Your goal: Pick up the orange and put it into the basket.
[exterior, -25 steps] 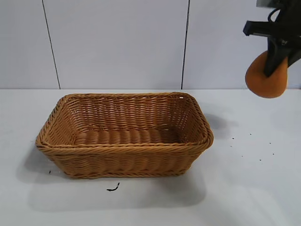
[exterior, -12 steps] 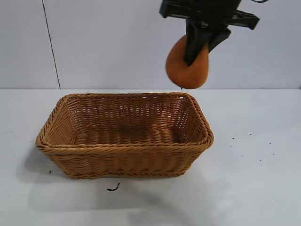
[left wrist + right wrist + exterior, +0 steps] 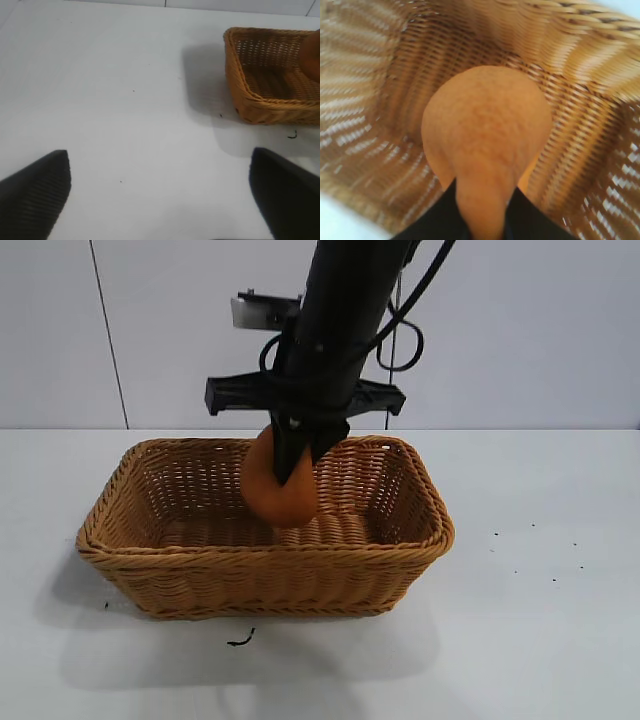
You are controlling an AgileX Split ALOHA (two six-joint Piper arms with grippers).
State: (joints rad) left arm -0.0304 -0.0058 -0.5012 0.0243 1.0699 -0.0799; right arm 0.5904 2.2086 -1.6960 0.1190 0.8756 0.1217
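Observation:
The tan wicker basket [image 3: 130, 540] stands on the white table, left of centre. My right gripper [image 3: 292, 455] is shut on the orange [image 3: 270, 490], a pear-shaped orange-brown fruit held by its neck. It hangs inside the basket's mouth, above the floor, near the middle. In the right wrist view the orange [image 3: 485, 130] fills the middle with the basket's woven walls [image 3: 580, 100] all round, and my right gripper [image 3: 482, 220] pinches its neck. My left gripper [image 3: 160, 192] is open and empty over bare table, well away from the basket [image 3: 260, 95].
The white table [image 3: 540, 620] reaches to a white panelled wall behind. A small dark scrap [image 3: 240, 640] lies in front of the basket. A few dark specks [image 3: 520, 550] dot the table at right.
My right arm has swung left from the far right with the orange, then come down, so the orange now hangs inside the basket. The basket has not moved.

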